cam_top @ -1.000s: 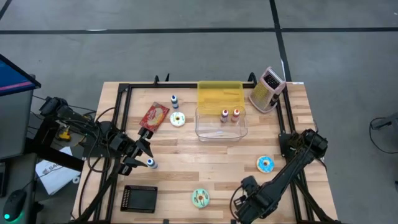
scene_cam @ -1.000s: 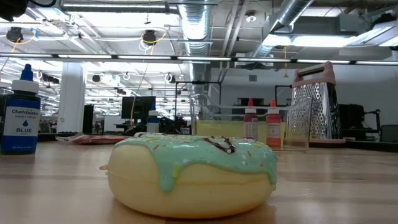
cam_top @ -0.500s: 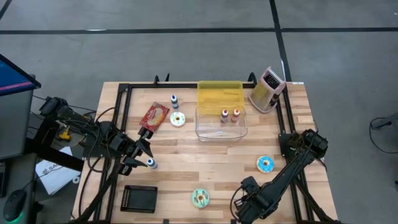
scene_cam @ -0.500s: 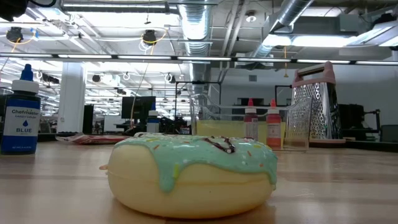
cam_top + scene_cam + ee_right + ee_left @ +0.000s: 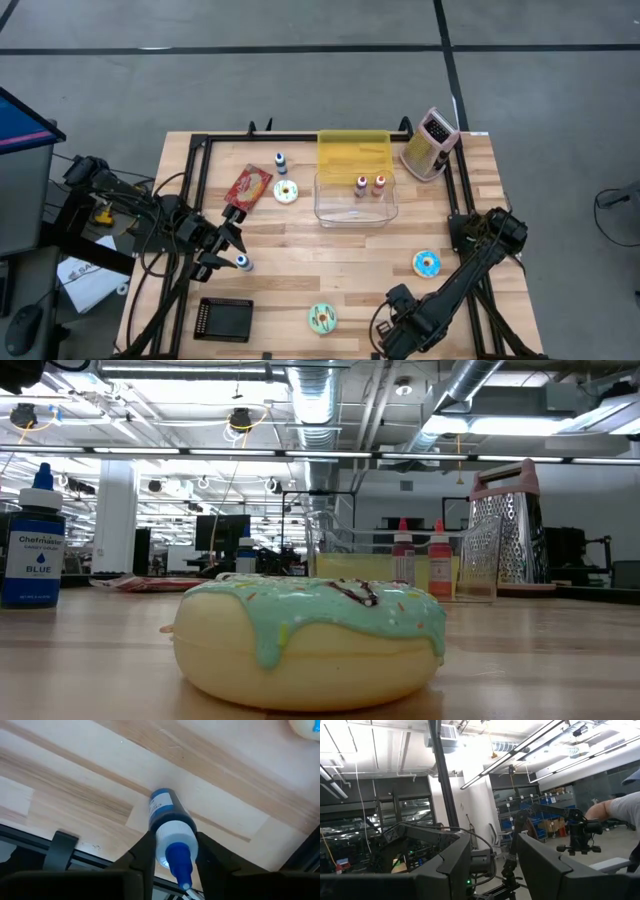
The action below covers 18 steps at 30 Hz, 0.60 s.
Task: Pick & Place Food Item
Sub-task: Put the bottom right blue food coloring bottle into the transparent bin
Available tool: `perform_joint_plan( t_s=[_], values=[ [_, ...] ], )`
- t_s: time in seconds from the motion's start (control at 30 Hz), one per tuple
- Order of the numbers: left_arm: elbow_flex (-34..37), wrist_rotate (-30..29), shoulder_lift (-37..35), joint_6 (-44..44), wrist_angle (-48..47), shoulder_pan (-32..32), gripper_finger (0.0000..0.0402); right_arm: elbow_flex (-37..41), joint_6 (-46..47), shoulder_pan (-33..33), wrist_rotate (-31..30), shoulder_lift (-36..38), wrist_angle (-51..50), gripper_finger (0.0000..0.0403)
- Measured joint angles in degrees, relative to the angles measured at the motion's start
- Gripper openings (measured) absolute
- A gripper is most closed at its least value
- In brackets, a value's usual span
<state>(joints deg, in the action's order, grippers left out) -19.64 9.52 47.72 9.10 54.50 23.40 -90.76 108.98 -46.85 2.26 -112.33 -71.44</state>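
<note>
the right gripper (image 5: 173, 842) points straight down over the blue bottle (image 5: 167, 822), which stands upright on the wooden table (image 5: 300, 250). its two fingers (image 5: 145, 851) are spread, one on each side of the white cap in the wrist view. whether they touch the cap i cannot tell, and the low view shows no finger against the bottle's sides.

taking the clear tub (image 5: 355, 198) as the mark, in the high view the bottle is well apart from it, down and to the right, near the black frame rail. the green-iced donut (image 5: 321, 318) lies flat well below the tub, near the table's bottom edge. a blue-iced donut (image 5: 427, 263) sits down and to the right of it, and a white donut (image 5: 286, 191) is just to its left. two small red bottles (image 5: 370, 185) stand inside the tub.

the left gripper (image 5: 492, 851) waits tilted up toward the room, jaws spread and holding nothing.
</note>
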Motion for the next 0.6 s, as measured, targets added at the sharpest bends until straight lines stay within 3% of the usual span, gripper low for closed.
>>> perform_joint_plan(
  t_s=[0.27, 0.6],
  values=[
    [0.0, 0.0, 0.0, -0.03, 0.0, 0.0, 0.0154, -4.27, -8.66, 4.5, -7.53, -0.04, -1.34, 0.01],
    [0.0, 0.0, 0.0, -0.17, -0.04, 0.0, 0.0154, -17.19, -33.48, 16.26, -12.56, -0.04, -4.86, 0.01]
  ],
)
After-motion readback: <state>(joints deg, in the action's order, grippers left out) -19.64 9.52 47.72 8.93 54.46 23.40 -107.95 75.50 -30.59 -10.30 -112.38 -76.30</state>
